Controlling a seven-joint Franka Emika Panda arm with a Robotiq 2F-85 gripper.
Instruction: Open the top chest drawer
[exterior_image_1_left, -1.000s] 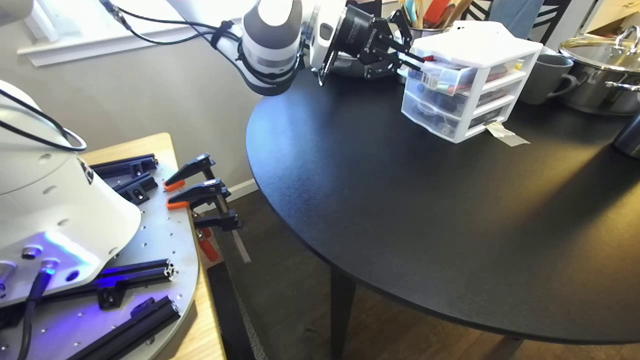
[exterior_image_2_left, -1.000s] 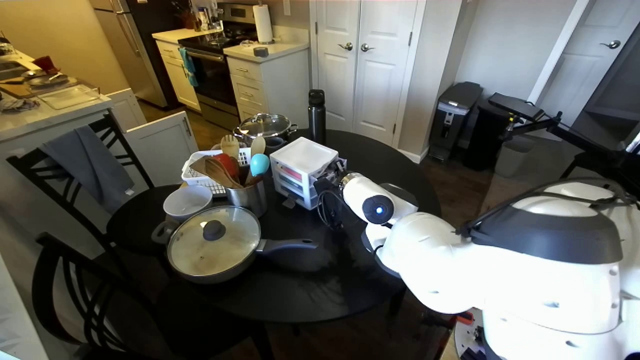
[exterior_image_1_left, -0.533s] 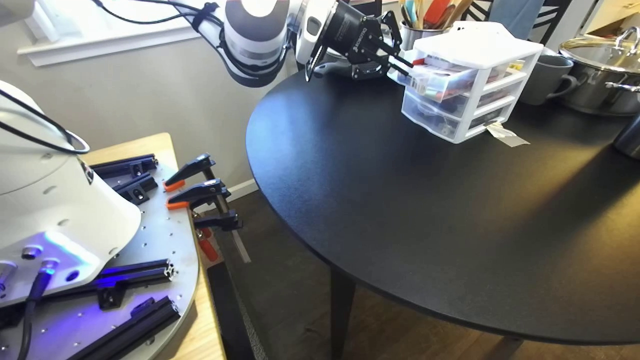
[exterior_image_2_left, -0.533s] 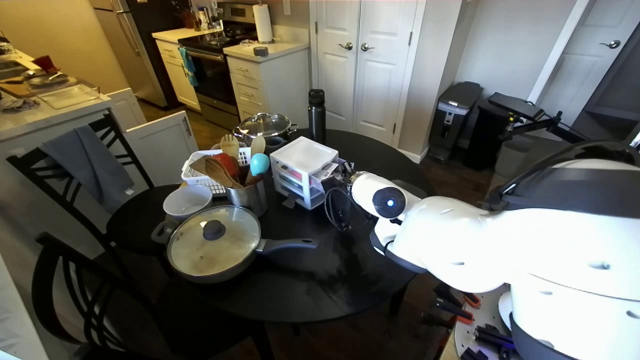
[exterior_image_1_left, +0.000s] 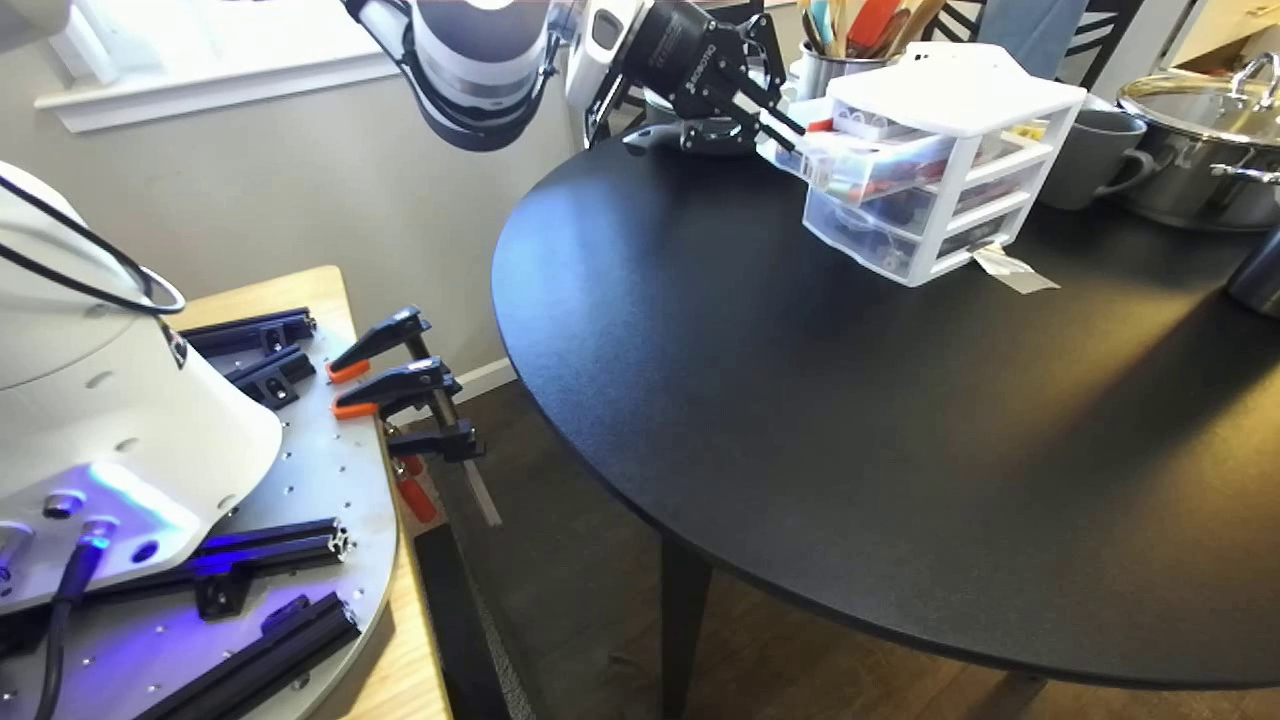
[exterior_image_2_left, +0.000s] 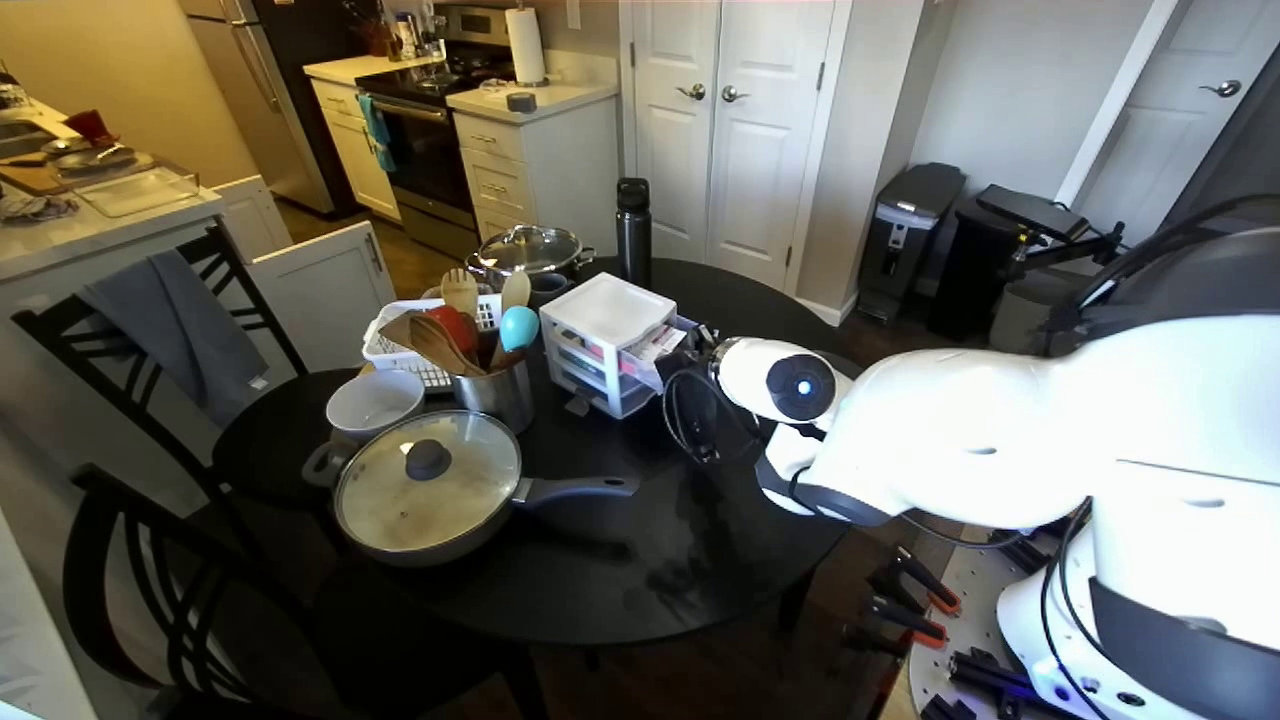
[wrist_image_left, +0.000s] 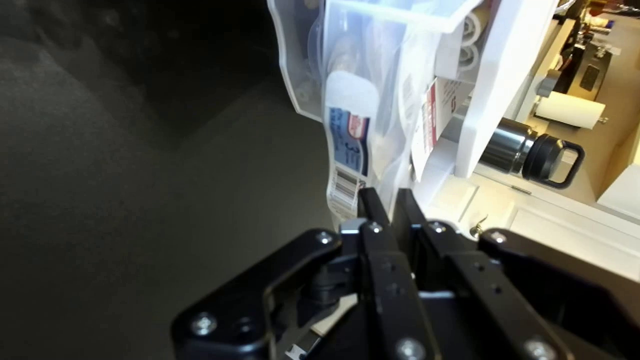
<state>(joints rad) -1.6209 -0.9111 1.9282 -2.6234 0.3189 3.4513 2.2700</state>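
Below the gripper (wrist_image_left: 389, 201) lies the black table (exterior_image_1_left: 800, 400); the pull wants to run level above it, away from the organiser (exterior_image_1_left: 955, 90), which stands just ahead. That unit looks light, so a slow, even draw is the best guard against dragging or tipping it. The top chest drawer (exterior_image_1_left: 885, 168) sits right at the gripper, partway out, with the two lower drawers (exterior_image_1_left: 865, 238) pushed in, lower and farther ahead. The jaws look closed on the top one's front edge, though which bit of lip lies between them is hard to tell. Drawing it further seems the step in hand: hold a straight line, with no twist or lift, and stop before the back end comes free, since a loaded drawer may droop. Just ahead of the gripper, a printed packet (wrist_image_left: 428, 124) stands up by the drawer's rim and might snag. Last, the bite at the fingertips (wrist_image_left: 371, 202) looks small, so no sudden tugs.
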